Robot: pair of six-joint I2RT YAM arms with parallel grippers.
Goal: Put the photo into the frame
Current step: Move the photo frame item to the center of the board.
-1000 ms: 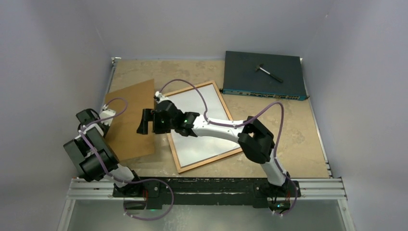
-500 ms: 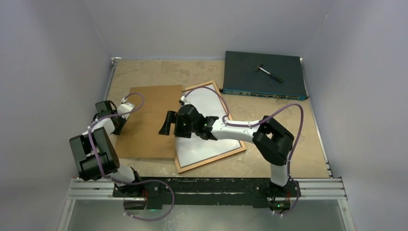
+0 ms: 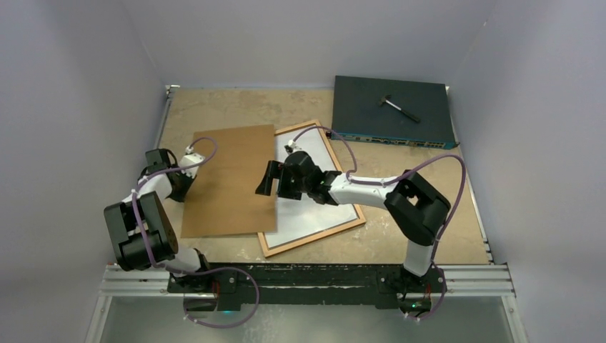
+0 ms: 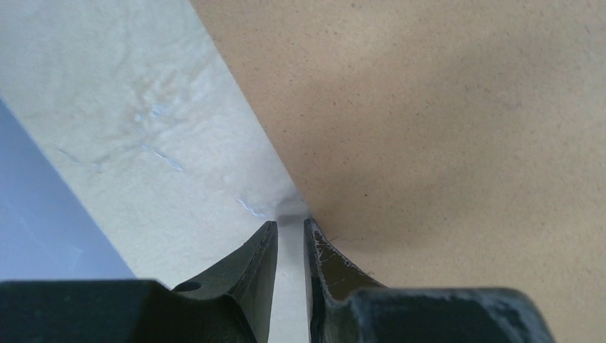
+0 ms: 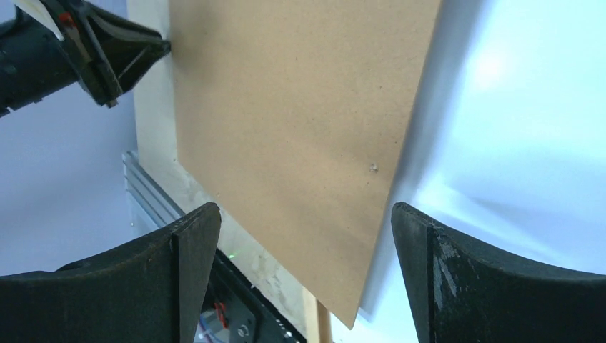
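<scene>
Overhead I see the thin orange-brown wooden frame (image 3: 315, 239) lie lengthwise away from me, leaning left; left gripper (image 4: 289, 223) pushes the flat brown board (image 3: 229, 182), right gripper (image 5: 304, 212) gapes.

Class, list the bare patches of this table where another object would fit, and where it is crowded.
Bare table lies along the back wall, behind the backing board and left of the dark box. Another patch lies right of the frame, in front of that box. Crowded: the middle, with board, frame, left gripper and right gripper.
</scene>
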